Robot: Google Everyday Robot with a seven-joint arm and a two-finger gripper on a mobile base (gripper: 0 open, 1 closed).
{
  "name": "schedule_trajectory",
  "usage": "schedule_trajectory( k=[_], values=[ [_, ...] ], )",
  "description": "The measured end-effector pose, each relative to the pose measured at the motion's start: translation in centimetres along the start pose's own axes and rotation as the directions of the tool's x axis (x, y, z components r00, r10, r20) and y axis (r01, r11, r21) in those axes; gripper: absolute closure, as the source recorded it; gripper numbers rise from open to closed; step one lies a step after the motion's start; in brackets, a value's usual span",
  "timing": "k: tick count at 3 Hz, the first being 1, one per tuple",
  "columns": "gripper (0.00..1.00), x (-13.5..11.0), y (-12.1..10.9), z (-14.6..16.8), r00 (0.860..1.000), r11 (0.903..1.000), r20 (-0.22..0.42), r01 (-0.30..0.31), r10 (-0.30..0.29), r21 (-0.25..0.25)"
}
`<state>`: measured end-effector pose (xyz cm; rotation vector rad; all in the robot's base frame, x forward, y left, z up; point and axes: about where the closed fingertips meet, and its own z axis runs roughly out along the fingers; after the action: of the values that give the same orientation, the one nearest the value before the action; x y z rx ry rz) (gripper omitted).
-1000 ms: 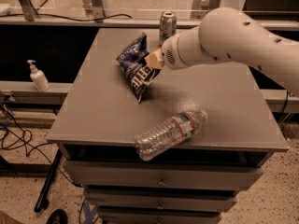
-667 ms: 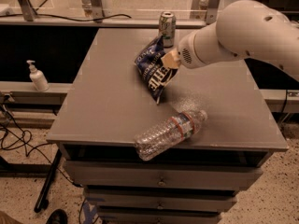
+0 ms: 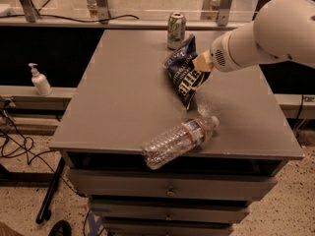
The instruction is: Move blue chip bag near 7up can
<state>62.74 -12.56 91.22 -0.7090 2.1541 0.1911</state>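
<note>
The blue chip bag [image 3: 185, 73] is a crumpled navy foil bag with white lettering. It hangs tilted just above the grey table [image 3: 123, 97], right of centre. My gripper [image 3: 201, 64] is shut on the bag's upper right edge; the white arm reaches in from the right. The 7up can [image 3: 176, 30] stands upright at the table's back edge, a short way behind and left of the bag, not touching it.
A clear plastic water bottle [image 3: 179, 140] lies on its side near the table's front edge, below the bag. A soap dispenser [image 3: 39, 80] stands on a lower ledge at the left. Drawers sit under the table top. Cables lie on the floor at left.
The arm has carried the chip bag to the right and slightly back, closer to the can. The can and the bottle have not moved.
</note>
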Motion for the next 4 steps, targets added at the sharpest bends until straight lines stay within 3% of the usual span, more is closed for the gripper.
schedule_trajectory(
  k=[1,2,3,4],
  values=[
    [1.00,-0.5,-0.9,0.3,1.000,0.9993,0.006,0.021,-0.022,0.032],
    [1.00,-1.8,-4.2,0.9,0.999,0.9936,0.016,0.039,-0.041,0.106],
    [1.00,-3.2,-8.8,0.2,0.998,0.9772,0.034,0.038,-0.046,0.209],
    [1.00,-3.5,-12.1,-0.3,0.998,0.9615,0.042,0.024,-0.037,0.274]
  ],
)
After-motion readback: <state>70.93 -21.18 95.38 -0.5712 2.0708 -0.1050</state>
